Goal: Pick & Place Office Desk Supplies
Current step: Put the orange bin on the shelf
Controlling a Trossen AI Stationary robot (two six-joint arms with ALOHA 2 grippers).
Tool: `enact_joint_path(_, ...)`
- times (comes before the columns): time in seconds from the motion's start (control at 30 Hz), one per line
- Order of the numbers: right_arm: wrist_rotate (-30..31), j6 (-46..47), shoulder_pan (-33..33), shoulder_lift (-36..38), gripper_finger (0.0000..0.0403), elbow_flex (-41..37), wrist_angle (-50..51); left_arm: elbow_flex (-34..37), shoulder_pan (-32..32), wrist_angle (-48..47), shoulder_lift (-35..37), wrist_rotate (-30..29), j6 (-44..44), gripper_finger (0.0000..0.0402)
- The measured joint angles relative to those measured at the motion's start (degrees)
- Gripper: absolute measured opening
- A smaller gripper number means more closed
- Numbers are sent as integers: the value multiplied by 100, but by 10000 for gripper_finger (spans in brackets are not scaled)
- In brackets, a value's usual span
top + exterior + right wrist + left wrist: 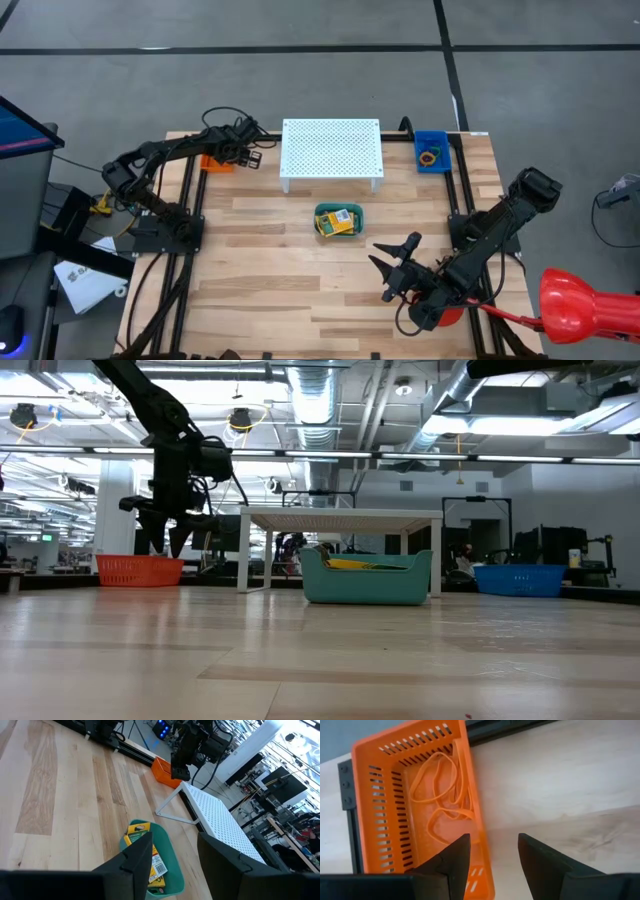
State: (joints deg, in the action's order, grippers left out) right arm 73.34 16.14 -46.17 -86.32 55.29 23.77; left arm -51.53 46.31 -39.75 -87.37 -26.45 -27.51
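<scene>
Several orange rubber bands [442, 790] lie loose in an orange basket [385, 810] at the table's far left corner. My left gripper [492, 855] hangs open just above that basket's rim, on its side toward the white stand, also seen in the low view [168, 540]. Yellow-and-green crayon boxes [145, 852] lie in a green tray [340, 221] at mid-table. My right gripper [395, 255] stands open and holds nothing near the table's right front, pointing toward the tray. More rubber bands [431, 155] lie in a blue bin [432, 140] at the far right.
A white perforated stand [332, 150] sits on its legs at the far middle, between the orange basket and the blue bin. Bare wooden table [270, 280] stretches across the near half. Black frame rails run along both sides of the table.
</scene>
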Motion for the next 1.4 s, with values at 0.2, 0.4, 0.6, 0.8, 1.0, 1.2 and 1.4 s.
enact_joint_path(0.2, 0, 0, 0, 0, 152, 0, 0, 0, 1, -172, 0, 37, -44, 159)
enact_joint_path(0.4, 0, 0, 0, 0, 152, 1, 0, 0, 0, -198, 0, 135, -40, 159)
enact_joint_path(0.6, 0, 0, 0, 0, 152, 0, 0, 0, 0, -297, 0, 279, 5, 159)
enact_joint_path(0.8, 0, 2, -39, 0, 152, 0, -4, 3, 0, -289, 0, 453, 17, 159)
enact_joint_path(1.0, 0, 42, -37, 0, 152, 0, -3, 210, 0, -136, 0, 682, 37, 159)
enact_joint_path(1.2, 0, 39, -37, 0, 152, 0, -4, 354, -12, 235, -2, 1189, 68, 159)
enact_joint_path(1.4, 0, 39, -37, 0, 152, 0, -4, 354, -55, 803, -2, 1801, 177, 159)
